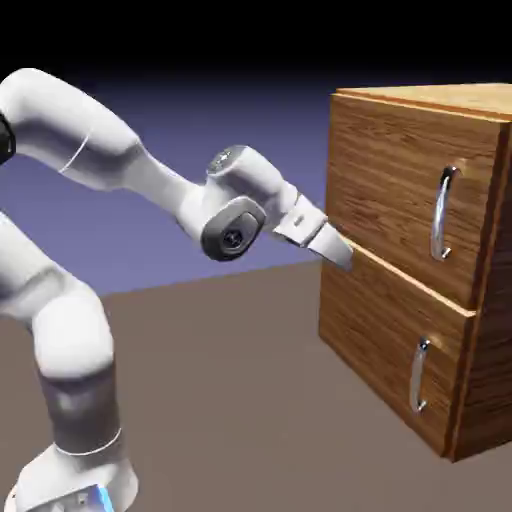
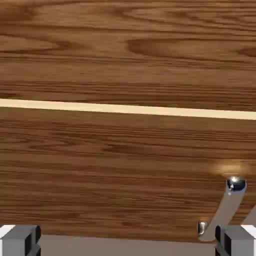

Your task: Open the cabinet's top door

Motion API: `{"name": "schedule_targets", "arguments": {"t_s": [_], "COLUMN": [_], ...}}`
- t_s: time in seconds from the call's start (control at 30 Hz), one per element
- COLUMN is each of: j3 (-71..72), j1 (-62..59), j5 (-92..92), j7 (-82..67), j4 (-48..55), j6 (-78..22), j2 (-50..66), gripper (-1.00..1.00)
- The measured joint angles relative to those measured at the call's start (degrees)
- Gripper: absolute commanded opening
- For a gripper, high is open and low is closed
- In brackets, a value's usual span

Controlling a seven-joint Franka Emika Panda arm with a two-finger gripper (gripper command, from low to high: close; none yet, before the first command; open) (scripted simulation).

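The brown wood-grain cabinet (image 1: 487, 330) stands at the right of the exterior view. Its top door (image 1: 390, 180) is shut and carries a long curved silver handle (image 1: 443, 212). My gripper (image 1: 343, 256) hovers at the left end of the pale seam below that door, far from the handle. In the hand view, wood fills the picture and the seam (image 2: 128, 109) runs across it, with the top door (image 2: 128, 50) above. My gripper (image 2: 128, 246) is open; its grey fingertips (image 2: 20, 241) stand wide apart with nothing between them.
Below the seam sits the shorter lower panel (image 1: 375, 340) with a small silver handle (image 1: 419, 375), which also shows in the hand view as the small handle (image 2: 227, 207) at the bottom right. The grey-brown table (image 1: 250, 400) spreads in front of the cabinet.
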Motion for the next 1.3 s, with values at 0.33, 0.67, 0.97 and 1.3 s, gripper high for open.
{"name": "schedule_targets", "arguments": {"t_s": [0.33, 0.67, 0.97, 1.3], "j3": [-10.6, -21.1, -30.6, -41.2], "j1": [9.4, 18.8, 27.3, 36.7], "j5": [-24.9, -49.8, -72.3, -97.2], "j7": [-10.1, -20.2, -29.2, -39.3], "j4": [4.4, 8.9, 12.9, 17.3], "j6": [-1.6, -3.2, -4.7, -6.3], "j2": [-4.2, -8.5, -12.3, -16.5], "gripper": [0.0, 0.0, 0.0, 0.0]}}
